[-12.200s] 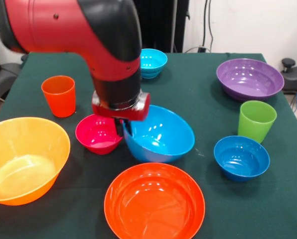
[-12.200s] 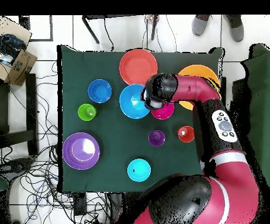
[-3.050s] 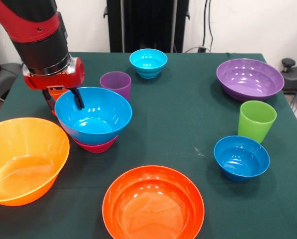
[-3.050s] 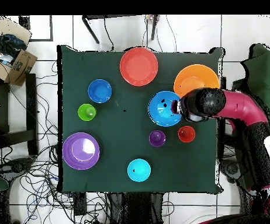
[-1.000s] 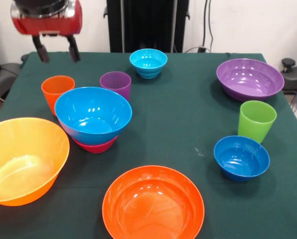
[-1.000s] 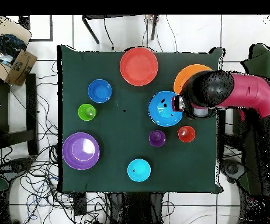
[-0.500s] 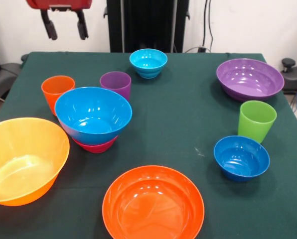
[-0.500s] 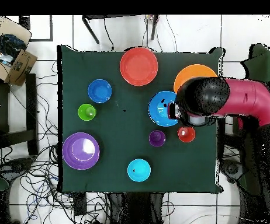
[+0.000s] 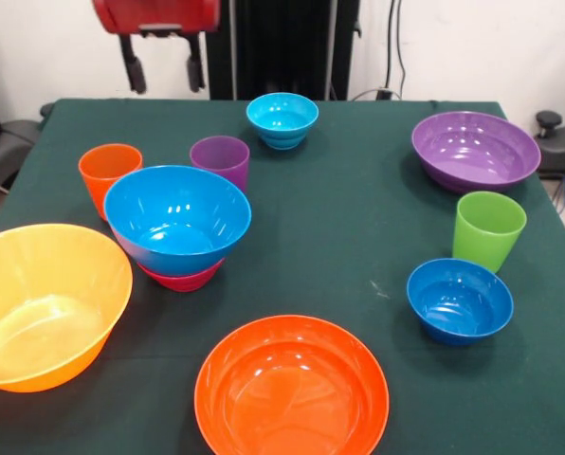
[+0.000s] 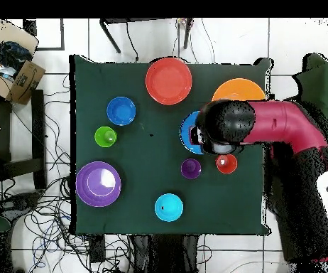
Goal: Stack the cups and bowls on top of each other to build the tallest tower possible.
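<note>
My gripper [image 9: 163, 74] hangs open and empty high above the table's left, over the sky-blue bowl. The sky-blue bowl [image 9: 176, 218] rests upright on the small magenta bowl [image 9: 183, 279], the only stack in view. The yellow-orange bowl [image 9: 41, 303] stands alone at the near left and the orange-red bowl [image 9: 292, 384] at the front. At the right are the purple bowl [image 9: 475, 149], the green cup [image 9: 488, 229] and the dark blue bowl [image 9: 459, 299]. In the overhead view the arm [image 10: 227, 128] covers part of the sky-blue bowl [image 10: 187, 132].
A small cyan bowl [image 9: 282, 118] sits at the far middle of the green cloth [image 9: 358, 227]. In the overhead view, cables and a cardboard box [image 10: 21, 77] lie on the floor to the left of the table.
The gripper, having let go of the sky-blue bowl on the magenta bowl, has risen and drifted right along the top of the front view. It stays open.
</note>
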